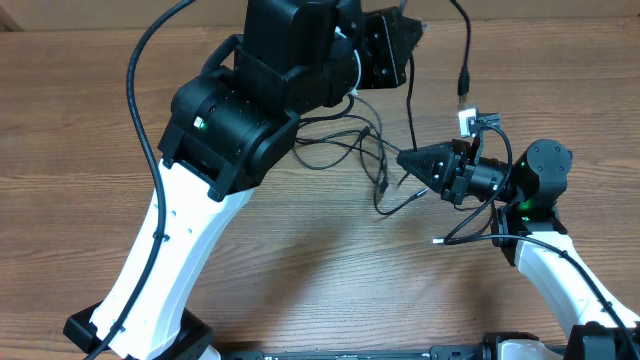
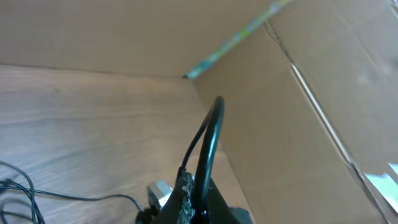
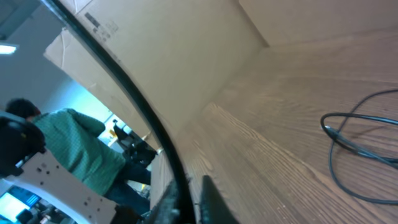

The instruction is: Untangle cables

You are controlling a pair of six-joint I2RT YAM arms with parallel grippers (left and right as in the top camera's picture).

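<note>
Thin black cables (image 1: 345, 140) lie tangled on the wooden table (image 1: 300, 260) between the two arms. My left gripper (image 1: 408, 40) is at the far edge, shut on one cable (image 2: 210, 134) that arcs up out of its fingers (image 2: 185, 186). My right gripper's small camera shows just left of it. My right gripper (image 1: 405, 160) points left at the tangle. In the right wrist view it (image 3: 189, 190) is shut on a black cable (image 3: 124, 87) that runs up and to the left. Another loop (image 3: 354, 146) lies on the table to the right.
A loose cable with a plug end (image 1: 463, 82) hangs at the back right, above the right gripper's small white camera (image 1: 468, 122). A cardboard wall (image 2: 323, 74) borders the table's far side. The left arm's bulky body (image 1: 240, 110) covers the left part of the tangle. A person in green (image 3: 68, 149) stands beyond the table.
</note>
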